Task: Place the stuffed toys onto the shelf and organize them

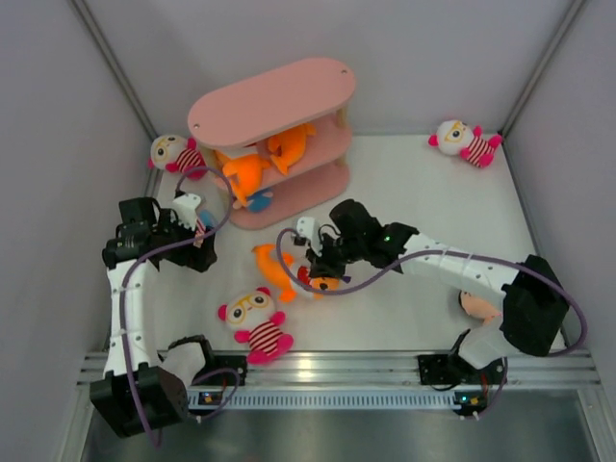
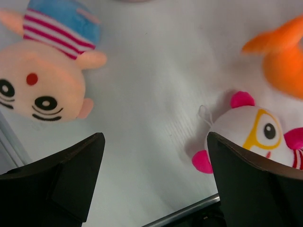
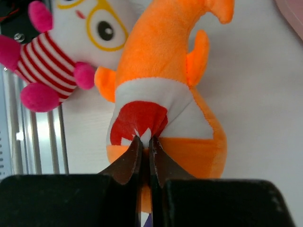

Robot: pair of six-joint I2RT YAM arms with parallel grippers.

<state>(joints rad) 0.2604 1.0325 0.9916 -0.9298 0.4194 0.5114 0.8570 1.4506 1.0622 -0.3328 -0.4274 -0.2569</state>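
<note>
The pink shelf [image 1: 272,104] stands at the back left with two orange sharks [image 1: 247,173] on its middle tier. My right gripper [image 1: 316,271] is shut on the red mouth of an orange shark [image 3: 161,90] held above the table. A white-faced doll [image 1: 256,322] lies beside it, also in the right wrist view [image 3: 71,38]. My left gripper [image 2: 155,142] is open and empty above the table, between a peach-faced striped doll [image 2: 42,80] and the white-faced doll [image 2: 255,132]. In the top view this gripper [image 1: 197,236] hides most of the peach-faced doll.
Another white-faced doll [image 1: 174,152] lies left of the shelf by the wall, and one [image 1: 466,141] at the far right corner. A peach toy [image 1: 478,306] shows behind the right arm's base. Something blue [image 1: 258,202] lies on the shelf's bottom tier.
</note>
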